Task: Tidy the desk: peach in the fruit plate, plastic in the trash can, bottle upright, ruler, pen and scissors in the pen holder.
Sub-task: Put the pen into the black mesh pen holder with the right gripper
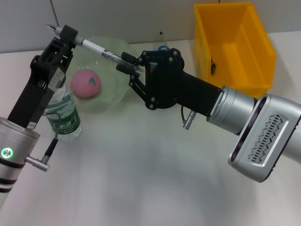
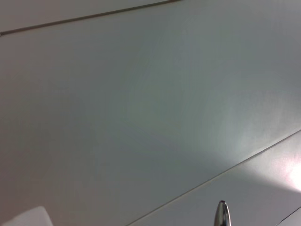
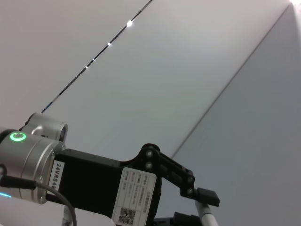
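My left tool [image 1: 67, 36] is closed on one end of the pen [image 1: 98, 48], held high above the worktop [image 1: 141, 179]; my right tool [image 1: 128, 64] is pinched on the other end, so this looks like a mid-air handover. To do it well: confirm the right grip is firm before the left lets go, release without twisting, then back the left arm off along the pen axis so it doesn't drag the tip. Below the pen, the bottle [image 1: 63, 115] stands upright next to the left arm, and the peach [image 1: 86, 84] sits in the pale green fruit plate [image 1: 113, 92]. Pen holder isn't clearly visible; something blue peeks out behind my right wrist. Yellow bin [image 1: 235, 47] is far right. Worktop is plain white, with a pale wall behind.
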Motion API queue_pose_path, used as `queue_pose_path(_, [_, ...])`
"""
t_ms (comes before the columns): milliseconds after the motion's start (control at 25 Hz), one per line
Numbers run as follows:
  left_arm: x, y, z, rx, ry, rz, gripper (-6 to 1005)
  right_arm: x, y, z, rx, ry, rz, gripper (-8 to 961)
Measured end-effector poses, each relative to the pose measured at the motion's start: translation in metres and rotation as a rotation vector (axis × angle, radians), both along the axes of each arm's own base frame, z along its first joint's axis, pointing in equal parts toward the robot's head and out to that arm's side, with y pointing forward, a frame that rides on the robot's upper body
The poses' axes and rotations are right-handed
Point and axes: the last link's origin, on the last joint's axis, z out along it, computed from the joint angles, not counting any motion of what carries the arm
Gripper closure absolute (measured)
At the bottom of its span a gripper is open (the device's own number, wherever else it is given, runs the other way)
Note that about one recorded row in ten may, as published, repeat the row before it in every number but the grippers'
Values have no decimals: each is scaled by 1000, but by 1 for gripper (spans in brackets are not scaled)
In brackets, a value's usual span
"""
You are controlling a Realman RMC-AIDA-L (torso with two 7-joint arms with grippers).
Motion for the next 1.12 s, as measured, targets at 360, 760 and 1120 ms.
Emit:
queue_pose_path(360, [-2, 1, 3, 16, 7, 2, 603, 0, 0, 0, -1, 2, -1, 823])
queue_pose_path(760, [-3, 2, 10, 62, 59, -41, 455, -2, -1, 7, 20, 91, -34, 822])
queue_pose_path(1120, [1, -1, 31, 255, 265, -228, 136, 4, -3, 32, -36, 364, -159, 822])
